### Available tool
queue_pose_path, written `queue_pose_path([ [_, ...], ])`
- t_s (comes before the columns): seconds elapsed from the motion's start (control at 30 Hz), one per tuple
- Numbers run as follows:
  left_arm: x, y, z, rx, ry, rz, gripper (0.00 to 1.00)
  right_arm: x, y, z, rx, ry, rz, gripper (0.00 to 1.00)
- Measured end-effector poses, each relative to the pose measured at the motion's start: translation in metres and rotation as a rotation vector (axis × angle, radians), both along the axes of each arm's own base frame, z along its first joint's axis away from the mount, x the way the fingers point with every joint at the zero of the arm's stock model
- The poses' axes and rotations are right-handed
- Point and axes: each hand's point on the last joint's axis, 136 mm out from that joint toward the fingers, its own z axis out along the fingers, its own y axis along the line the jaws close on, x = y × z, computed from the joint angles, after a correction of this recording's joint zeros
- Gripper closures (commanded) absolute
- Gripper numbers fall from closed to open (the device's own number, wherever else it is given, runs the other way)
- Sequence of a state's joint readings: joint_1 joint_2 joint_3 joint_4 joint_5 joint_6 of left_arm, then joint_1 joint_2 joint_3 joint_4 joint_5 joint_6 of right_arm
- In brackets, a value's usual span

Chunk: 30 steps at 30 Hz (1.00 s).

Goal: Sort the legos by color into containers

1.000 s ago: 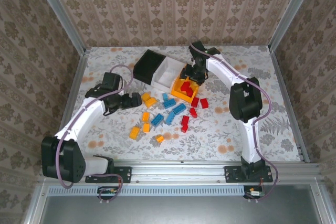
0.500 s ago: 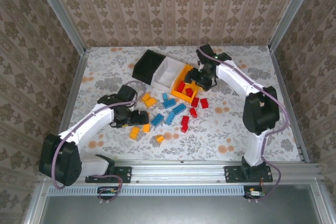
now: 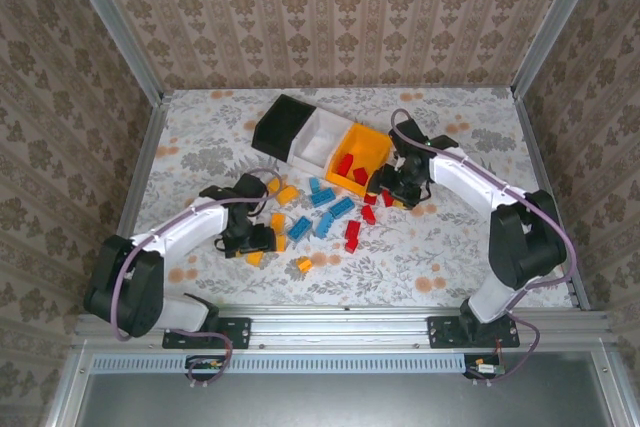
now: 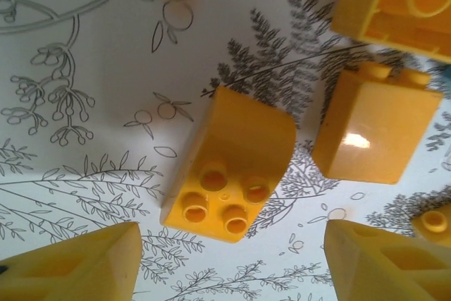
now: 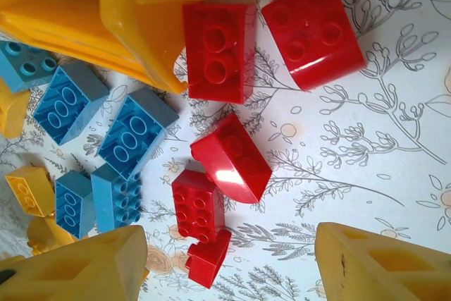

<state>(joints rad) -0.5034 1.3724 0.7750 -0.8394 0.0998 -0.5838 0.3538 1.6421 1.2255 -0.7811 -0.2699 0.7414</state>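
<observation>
Top camera: high, behind the near edge of the floral-patterned tabletop, angled downward. Wrist cameras: close above its centre, facing down.

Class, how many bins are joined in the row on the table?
3: black bin at the left end, white bin in the middle, orange-yellow bin at the right end. None look hidden.

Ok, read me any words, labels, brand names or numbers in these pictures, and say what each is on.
No text can be read anywhere.
Studs on the yellow brick and red bricks: any embossing is too blurred to read.
Blue bricks, bins and flowered table cover: no lettering seen.
</observation>
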Motion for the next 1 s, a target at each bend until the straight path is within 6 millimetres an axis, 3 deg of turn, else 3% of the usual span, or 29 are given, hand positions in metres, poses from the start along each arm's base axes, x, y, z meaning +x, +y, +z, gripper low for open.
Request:
queue_pose_path([
  [0.17, -0.01, 0.005, -0.01, 0.021, 0.038, 0.0, 0.33, 0.001, -0.003, 0.005, 0.01, -0.018, -0.021, 0.35],
  [0.47, -0.007, 0.004, -0.026, 0.024, 0.046, -0.005, 0.41, 0.004, -0.002, 0.007, 0.017, -0.028, -0.033, 0.35],
  [1.0, -0.006, 0.009, -0.026, 0.049, 0.043, -0.036, 0.63, 0.002, -0.005, 0.016, 0.023, -0.048, -0.06, 0.36],
])
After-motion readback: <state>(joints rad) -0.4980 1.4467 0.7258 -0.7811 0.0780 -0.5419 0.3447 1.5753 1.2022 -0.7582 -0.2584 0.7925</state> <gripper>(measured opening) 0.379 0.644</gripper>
